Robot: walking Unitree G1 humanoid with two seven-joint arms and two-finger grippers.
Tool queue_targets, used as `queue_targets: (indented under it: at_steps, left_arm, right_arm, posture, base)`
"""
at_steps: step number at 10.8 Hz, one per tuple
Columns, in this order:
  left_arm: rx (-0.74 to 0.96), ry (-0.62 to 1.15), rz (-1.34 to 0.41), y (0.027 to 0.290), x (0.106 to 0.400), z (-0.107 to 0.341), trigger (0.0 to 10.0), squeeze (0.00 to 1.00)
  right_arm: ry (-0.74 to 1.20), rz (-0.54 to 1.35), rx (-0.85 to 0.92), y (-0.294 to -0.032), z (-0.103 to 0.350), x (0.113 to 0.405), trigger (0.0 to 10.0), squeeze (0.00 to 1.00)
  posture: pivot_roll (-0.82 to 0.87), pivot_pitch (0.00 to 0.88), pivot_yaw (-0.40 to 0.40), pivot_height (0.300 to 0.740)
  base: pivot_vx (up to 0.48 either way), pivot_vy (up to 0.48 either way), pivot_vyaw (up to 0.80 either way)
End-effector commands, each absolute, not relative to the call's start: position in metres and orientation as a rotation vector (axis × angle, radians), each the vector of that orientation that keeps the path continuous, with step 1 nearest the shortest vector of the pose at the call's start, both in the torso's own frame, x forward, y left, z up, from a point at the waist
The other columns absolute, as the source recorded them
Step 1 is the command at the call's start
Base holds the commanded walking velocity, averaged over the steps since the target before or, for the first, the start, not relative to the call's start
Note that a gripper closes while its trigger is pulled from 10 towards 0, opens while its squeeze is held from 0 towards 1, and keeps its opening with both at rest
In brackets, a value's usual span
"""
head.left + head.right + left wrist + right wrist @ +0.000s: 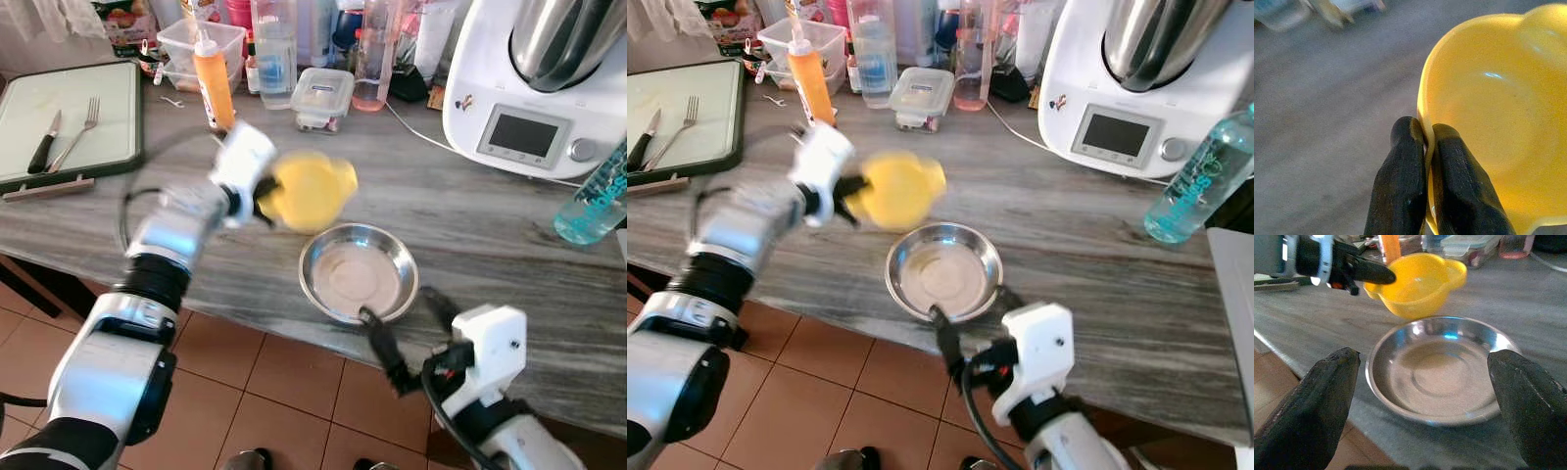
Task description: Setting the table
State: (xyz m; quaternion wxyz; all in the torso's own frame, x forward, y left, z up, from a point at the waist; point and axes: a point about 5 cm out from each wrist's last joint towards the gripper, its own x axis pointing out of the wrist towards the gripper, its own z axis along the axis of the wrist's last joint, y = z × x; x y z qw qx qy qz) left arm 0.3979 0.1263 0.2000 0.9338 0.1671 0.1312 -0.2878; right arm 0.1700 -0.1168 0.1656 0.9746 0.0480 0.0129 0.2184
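My right fingers (407, 333) stand wide apart at the near edge of the surface (490, 235), either side of the steel bowl (359, 271), which looks bare inside. My left fingers (1425, 147) pinch the rim of the yellow bowl (310, 191), held in the air just beyond the steel one. Farther back stand an orange bottle (214, 83), a lidded box (322, 95), a white kitchen machine (534, 108) and a tray (108, 117) bearing a knife (44, 142) and fork (78, 129).

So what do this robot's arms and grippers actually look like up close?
Both arms are silver metal tubes with black ring joints. Each wrist ends in a boxy white housing with loose black cables looping beside it. The left gripper and right gripper each have two long, glossy black fingers that are thick and rounded at the tips.
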Motion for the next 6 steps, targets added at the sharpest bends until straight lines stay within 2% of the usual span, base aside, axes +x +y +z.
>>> queue_targets:
  at_steps: [1, 6]
  left_arm:
    - [0.376, 0.274, -0.609, 0.124, 0.399, 0.202, 10.0, 0.0]
    - [0.417, 0.301, -0.58, 0.135, 0.404, 0.201, 10.0, 0.0]
  right_arm:
    - [0.007, 0.463, 0.103, -0.116, 0.172, 0.166, 10.0, 0.0]
    - [0.009, 0.484, 0.123, -0.113, 0.174, 0.165, 10.0, 0.0]
  posture:
    - [0.09, 0.166, 0.019, 0.74]
    - [0.09, 0.173, 0.02, 0.74]
  base:
    - [0.0, 0.0, 0.0]
    - [0.0, 0.0, 0.0]
